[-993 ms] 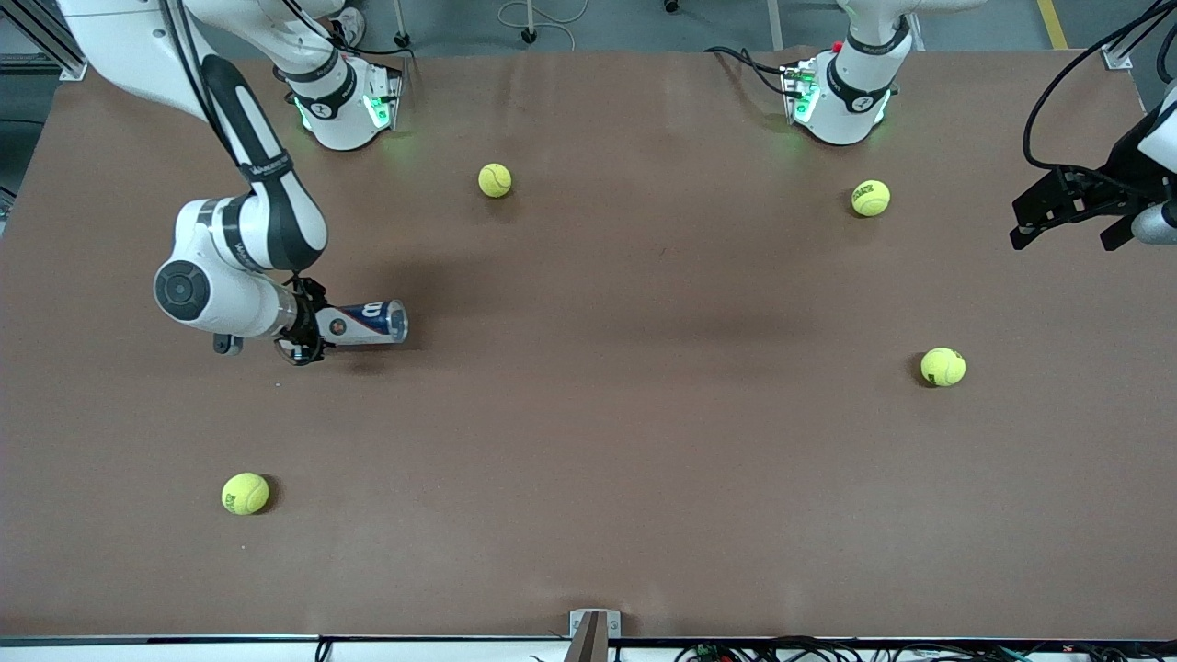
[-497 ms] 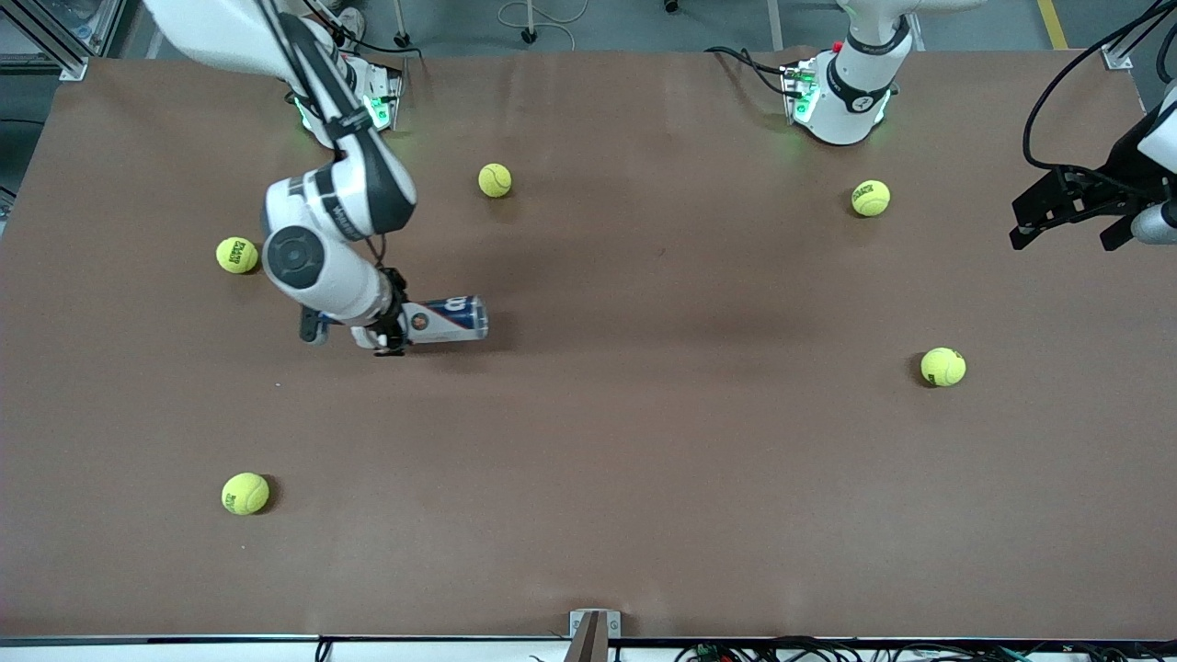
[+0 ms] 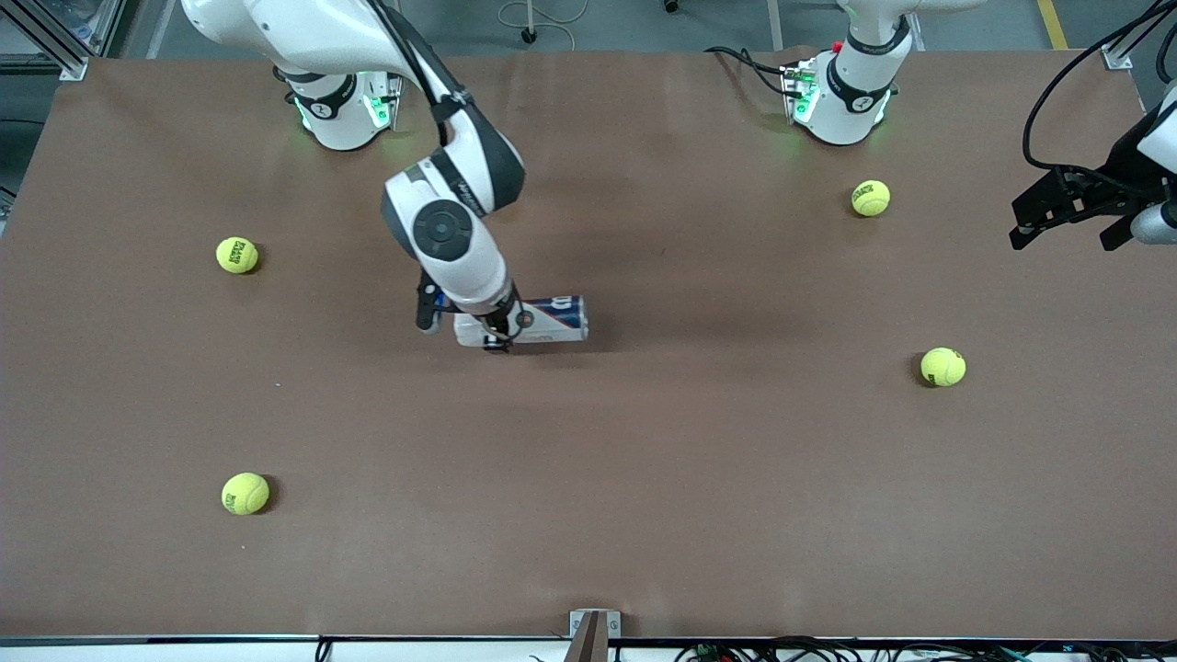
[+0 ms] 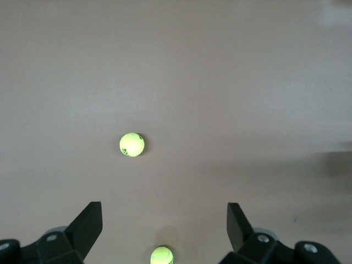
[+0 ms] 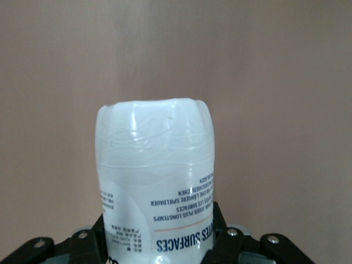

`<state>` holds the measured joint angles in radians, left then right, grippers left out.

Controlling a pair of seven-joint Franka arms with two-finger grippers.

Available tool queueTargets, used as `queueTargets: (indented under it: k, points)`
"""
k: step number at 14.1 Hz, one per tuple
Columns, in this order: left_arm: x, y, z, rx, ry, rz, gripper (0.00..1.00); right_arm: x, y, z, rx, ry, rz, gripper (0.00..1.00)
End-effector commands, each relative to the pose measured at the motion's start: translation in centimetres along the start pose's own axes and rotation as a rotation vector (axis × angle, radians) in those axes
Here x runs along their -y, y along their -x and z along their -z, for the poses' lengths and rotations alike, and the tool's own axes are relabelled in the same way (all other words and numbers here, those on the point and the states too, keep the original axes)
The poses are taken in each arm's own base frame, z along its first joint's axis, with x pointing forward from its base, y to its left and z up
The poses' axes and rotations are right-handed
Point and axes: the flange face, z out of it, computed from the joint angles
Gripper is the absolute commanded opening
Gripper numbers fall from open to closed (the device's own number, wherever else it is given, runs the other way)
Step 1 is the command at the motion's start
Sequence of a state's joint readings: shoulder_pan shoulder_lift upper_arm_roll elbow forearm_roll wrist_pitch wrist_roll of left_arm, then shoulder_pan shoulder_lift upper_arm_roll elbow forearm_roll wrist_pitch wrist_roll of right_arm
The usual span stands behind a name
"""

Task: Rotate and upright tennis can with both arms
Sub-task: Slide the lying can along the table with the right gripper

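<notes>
the right gripper (image 3: 497, 338) clamps the tennis can (image 3: 542, 320), which is held on its side above the middle of the counter (image 3: 644, 460), while the left gripper (image 3: 1067, 221), fingers spread wide and empty, waits over the counter's edge at the left arm's end.

Brown table (image 3: 644, 478) bearing five yellow-green tennis balls; first ball (image 3: 237, 256) toward the right arm's end of the table; second ball (image 3: 245, 494) at the same end, nearer to the front camera than the first and well apart from it; third ball (image 3: 870, 198) toward the left arm's end, close to the base-side edge; fourth ball (image 3: 942, 367) at that end, nearer to the front camera than the third; fifth ball near the middle of the base-side edge, hidden from the front camera by the right arm. Small metal bracket (image 3: 594, 629) at the middle of the table edge nearest the front camera; black cables (image 3: 828, 651) along that edge.
</notes>
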<state>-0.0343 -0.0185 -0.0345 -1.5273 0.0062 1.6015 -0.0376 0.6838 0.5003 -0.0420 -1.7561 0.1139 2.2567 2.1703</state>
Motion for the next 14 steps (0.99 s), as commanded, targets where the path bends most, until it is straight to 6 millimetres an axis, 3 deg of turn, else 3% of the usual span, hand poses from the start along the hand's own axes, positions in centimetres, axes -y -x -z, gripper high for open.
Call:
queueTargets:
  k: [1,9,14]
  points:
    - [0.0,0.4,0.3,0.0,-0.014,0.0,1.0,0.9,5.6,-1.3,0.005,-0.029,-0.018,0.7]
    - [0.0,0.4,0.3,0.0,-0.014,0.0,1.0,-0.4,15.2,-3.0,0.006,-0.062,-0.068,0.7]
    - [-0.1,0.4,0.3,0.0,-0.014,-0.001,1.0,-2.1,18.4,-3.4,0.031,-0.085,-0.049,0.7]
